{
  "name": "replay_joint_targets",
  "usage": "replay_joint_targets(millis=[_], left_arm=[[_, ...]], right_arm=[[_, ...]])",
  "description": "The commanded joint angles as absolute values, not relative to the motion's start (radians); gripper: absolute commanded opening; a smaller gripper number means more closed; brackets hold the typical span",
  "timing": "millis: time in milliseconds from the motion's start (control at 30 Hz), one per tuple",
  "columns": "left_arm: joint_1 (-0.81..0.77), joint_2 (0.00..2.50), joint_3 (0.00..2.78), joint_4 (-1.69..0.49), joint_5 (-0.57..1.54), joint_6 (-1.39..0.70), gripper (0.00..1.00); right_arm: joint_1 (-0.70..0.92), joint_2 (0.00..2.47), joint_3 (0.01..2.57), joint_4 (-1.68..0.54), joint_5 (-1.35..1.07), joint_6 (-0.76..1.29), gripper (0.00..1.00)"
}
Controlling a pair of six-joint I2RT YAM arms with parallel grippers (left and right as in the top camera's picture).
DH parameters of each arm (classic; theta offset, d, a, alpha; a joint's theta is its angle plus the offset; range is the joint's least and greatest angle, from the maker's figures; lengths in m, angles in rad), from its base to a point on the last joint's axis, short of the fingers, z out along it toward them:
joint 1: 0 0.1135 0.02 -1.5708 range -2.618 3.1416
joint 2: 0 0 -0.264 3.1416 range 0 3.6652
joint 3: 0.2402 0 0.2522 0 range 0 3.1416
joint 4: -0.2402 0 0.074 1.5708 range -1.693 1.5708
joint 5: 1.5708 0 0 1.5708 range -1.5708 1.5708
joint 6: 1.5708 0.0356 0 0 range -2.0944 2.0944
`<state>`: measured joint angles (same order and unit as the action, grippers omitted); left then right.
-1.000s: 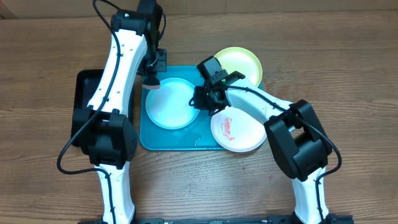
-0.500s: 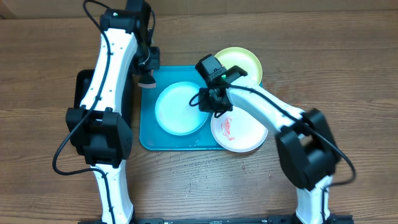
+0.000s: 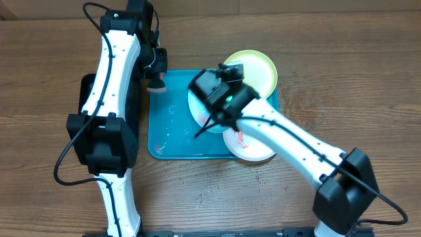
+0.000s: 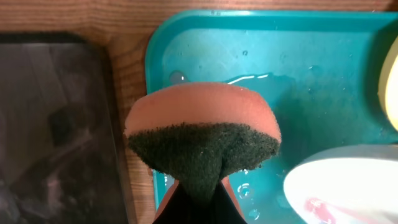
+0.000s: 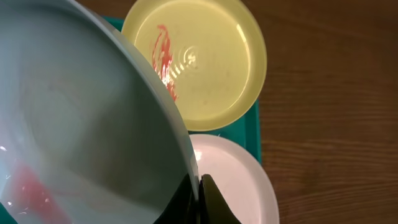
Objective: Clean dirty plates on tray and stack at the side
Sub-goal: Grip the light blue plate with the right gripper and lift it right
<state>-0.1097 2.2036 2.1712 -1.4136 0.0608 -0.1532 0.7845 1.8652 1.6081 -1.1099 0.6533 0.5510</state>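
We start at the right pincer, whose two fingers are pressed together on the rim of the light blue plate. They hold it tilted and raised above the tray, so that in the wrist view its face fills everything to one side of the fingers. A faint reddish patch shows low on that face, and we cannot tell whether it is a smear or a reflection. Directly below the fingertips lies the white-pink plate, flat, which from overhead hangs over the tray's rim and carries a red smear. Farther out from the pincer, beyond the held plate's edge, sits the yellow-green plate. It has a red streak near its middle and rests partly on a corner of the tray and partly over the wooden table. The left pincer stands well apart from the right one, at the opposite far corner of the tray. Its jaws are clamped on a sponge, pinching the dark scouring side into a fold with the orange foam bulging beyond it. The sponge hangs above the tray without touching it. Just past the sponge the tray floor is bare and wet, with water in beads and a thin puddle. To the outer side of this pincer, across a narrow strip of wood, lies the black tray.
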Motion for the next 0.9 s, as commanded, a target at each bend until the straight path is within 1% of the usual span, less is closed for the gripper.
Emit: replay_joint_targets(millis=[0,233,333,467,867], left_arm=[[-0.113,2.204,2.150,-1.407,0.080,-0.139,0.04],[-0.113,2.204,2.139,-1.406,0.080,-0.139,0.04],[-0.113,2.204,2.139,-1.406,0.080,-0.139,0.04],[-0.113,2.204,2.139,-1.406,0.080,-0.139,0.04],[-0.113,2.204,2.139,-1.406,0.080,-0.138,0.04]], right_arm=[[0.867,1.835,1.634,-1.118,0.966,0.606,0.04],[0.994,1.835,1.634,-1.192,1.273,0.712,0.04],[1.035,1.835,1.634,-1.218,1.371,0.719,0.04],[1.061,1.835,1.634,-1.217,1.414,0.720,0.04],[1.068,1.790,1.634,-1.214,1.420,0.762,0.04]])
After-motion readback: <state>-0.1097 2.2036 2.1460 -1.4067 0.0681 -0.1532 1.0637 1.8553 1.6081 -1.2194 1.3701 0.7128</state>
